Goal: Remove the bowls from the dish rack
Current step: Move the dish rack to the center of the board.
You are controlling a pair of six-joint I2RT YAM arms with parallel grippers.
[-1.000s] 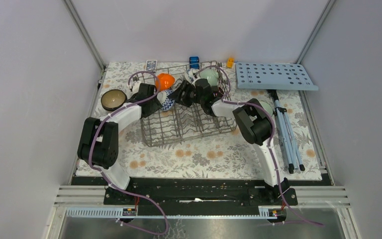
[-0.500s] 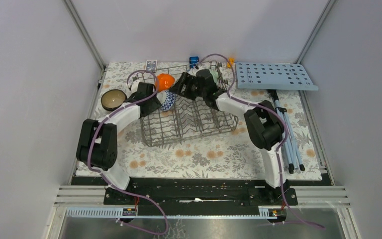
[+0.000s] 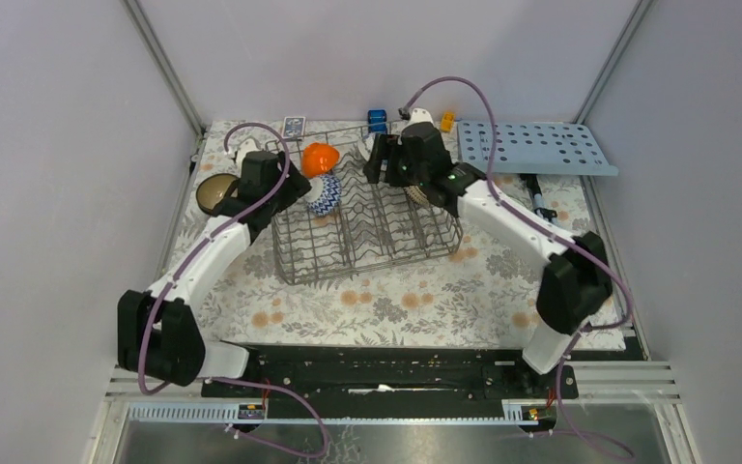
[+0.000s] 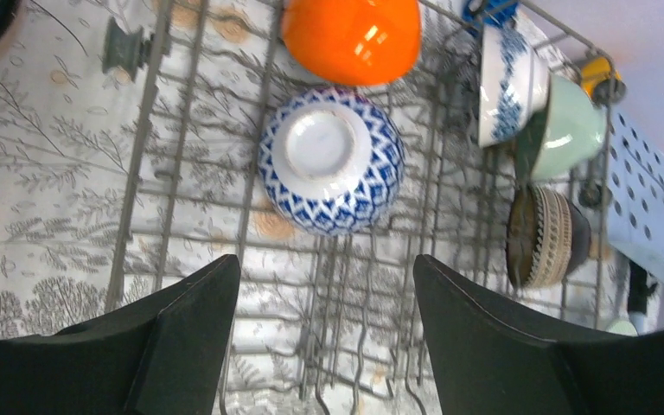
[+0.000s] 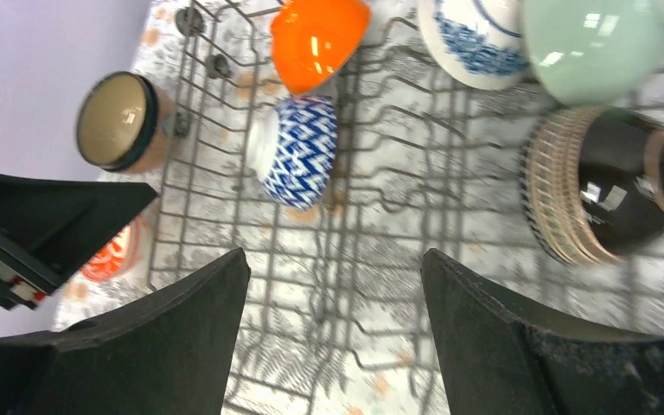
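Note:
The grey wire dish rack [image 3: 367, 237] stands mid-table. In its far left corner an orange bowl [image 3: 321, 157] [image 4: 351, 36] [image 5: 318, 39] leans above a blue-and-white zigzag bowl [image 3: 325, 195] [image 4: 332, 160] [image 5: 298, 151] lying on its side. At the far right of the rack are a blue-flowered white bowl [image 4: 506, 82] [image 5: 471, 30], a pale green bowl [image 4: 571, 130] [image 5: 592, 47] and a dark brown ribbed bowl [image 4: 545, 238] [image 5: 605, 186]. My left gripper [image 3: 295, 187] [image 4: 327, 264] hovers open over the zigzag bowl. My right gripper [image 3: 382, 159] [image 5: 335, 258] hangs open above the rack's rear. Both are empty.
A brown bowl [image 3: 218, 193] [image 5: 119, 121] and a red-and-white bowl [image 5: 108, 255] sit on the flowered cloth left of the rack. A light-blue board with holes [image 3: 536, 147] lies at the back right. Small blue [image 3: 377, 121] and orange [image 3: 446, 121] items stand behind the rack.
Both grippers have risen out of the rack and their jaws have spread wider. The right arm stretched out, its elbow swinging right; the left arm extended too.

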